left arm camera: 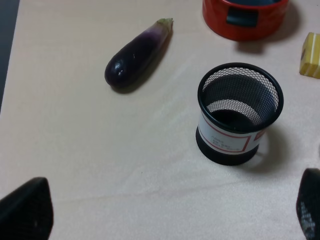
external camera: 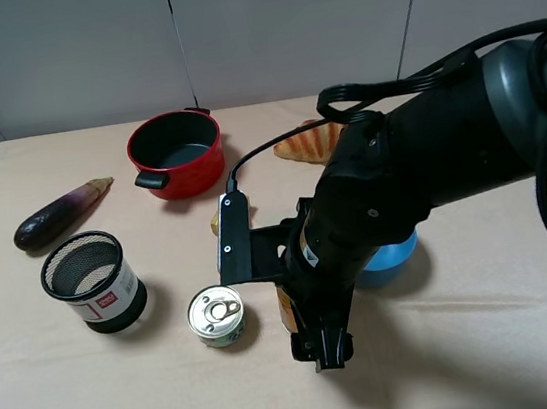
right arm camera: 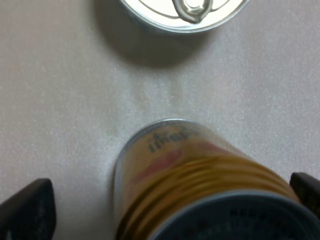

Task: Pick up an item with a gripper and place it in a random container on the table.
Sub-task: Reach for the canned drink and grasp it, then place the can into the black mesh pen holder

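- Right end effector: lower centre of the exterior frame, pointed down at the counter. Jaws spread as wide as they go, nothing gripped. One of its fingers shows on each side of the tall can, neither seen touching it.
- Tall can: orange-brown, sits between those open fingers. In the exterior view only an orange sliver shows under the arm, lower centre. Looks to be standing, can't confirm.
- Handling guess: rigid metal, won't dent under a normal squeeze. The printed wall is smooth and ribbed, so it's likely a bit slick. Probably has some heft if full, can't tell. Best hold is mid-body, fingers on opposite sides across the width, below the top rim.
- Flat can: short, silver pull-tab lid, just beside the tall can on its left. Far enough off not to get bumped when the fingers close.
- Left end effector: not in the exterior frame. The wrist view shows its tips far apart, open and empty, looking toward the mesh cup.
- Mesh cup: black wire, white-and-red label, upright and empty, left of the frame. Light, so it may tip if the can clips its rim.
- Blue bowl: right of centre, mostly hidden by the arm.
- Eggplant: left, further back.
- Red pot: upper centre-left, no lid.
- Bread: upper centre, farthest back.
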`<state>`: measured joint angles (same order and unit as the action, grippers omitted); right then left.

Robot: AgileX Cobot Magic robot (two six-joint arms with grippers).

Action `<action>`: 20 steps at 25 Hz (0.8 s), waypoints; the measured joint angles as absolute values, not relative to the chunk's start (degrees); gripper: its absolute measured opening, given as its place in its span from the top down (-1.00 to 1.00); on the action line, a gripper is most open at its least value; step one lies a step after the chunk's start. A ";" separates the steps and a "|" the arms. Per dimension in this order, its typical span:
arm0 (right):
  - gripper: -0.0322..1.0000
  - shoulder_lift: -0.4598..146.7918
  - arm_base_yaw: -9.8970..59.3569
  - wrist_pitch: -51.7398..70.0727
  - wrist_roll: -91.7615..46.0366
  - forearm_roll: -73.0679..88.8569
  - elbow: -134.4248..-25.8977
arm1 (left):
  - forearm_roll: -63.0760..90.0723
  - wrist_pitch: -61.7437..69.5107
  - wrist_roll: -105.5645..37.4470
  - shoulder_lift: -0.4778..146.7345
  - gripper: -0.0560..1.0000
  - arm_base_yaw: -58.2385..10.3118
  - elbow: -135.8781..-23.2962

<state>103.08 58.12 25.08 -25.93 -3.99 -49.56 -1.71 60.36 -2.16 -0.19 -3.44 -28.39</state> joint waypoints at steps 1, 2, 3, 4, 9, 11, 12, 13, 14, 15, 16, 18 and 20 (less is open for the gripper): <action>-0.41 103.08 58.12 25.08 -25.93 -3.99 -49.56 | -1.71 60.36 -2.16 -0.19 -0.97 -3.44 -28.39; -0.41 103.08 58.12 25.08 -25.93 -3.99 -49.56 | -1.71 60.36 -2.16 -0.19 -0.97 -3.44 -28.39; -0.41 103.08 58.12 25.08 -25.93 -3.99 -49.56 | -1.71 60.36 -2.16 -0.19 -0.97 -3.44 -28.39; -0.41 103.08 58.12 25.08 -25.93 -3.99 -49.56 | -1.71 60.36 -2.16 -0.19 -0.97 -3.44 -28.39; -0.24 103.08 58.12 25.49 -25.93 -4.34 -49.56 | -1.71 60.36 -2.16 -0.19 -0.97 -3.44 -28.39; -0.04 103.08 58.12 25.67 -25.93 -4.46 -49.56 | -1.71 60.36 -2.16 -0.19 -0.97 -3.44 -28.39; -0.04 103.02 58.12 25.79 -25.84 -4.29 -49.56 | -1.71 60.36 -2.16 -0.19 -0.97 -3.44 -28.39; -0.04 103.02 58.12 25.83 -25.80 -4.27 -49.56 | -1.71 60.36 -2.16 -0.19 -0.97 -3.44 -28.39; -0.04 103.02 58.12 25.95 -25.80 -4.20 -49.56 | -1.71 60.36 -2.16 -0.19 -0.97 -3.44 -28.39; -0.04 103.02 58.12 26.02 -25.80 -4.15 -49.56 | -1.71 60.36 -2.16 -0.19 -0.97 -3.44 -28.39; -0.04 103.02 58.12 26.10 -25.80 -4.08 -49.56 | -1.71 60.36 -2.16 -0.19 -0.97 -3.44 -28.39; -0.04 103.02 58.12 26.14 -25.80 -4.04 -49.56 | -1.71 60.36 -2.16 -0.19 -0.97 -3.44 -28.39; -0.03 103.02 58.12 26.21 -25.80 -4.04 -49.56 | -1.71 60.36 -2.16 -0.19 -0.97 -3.44 -28.39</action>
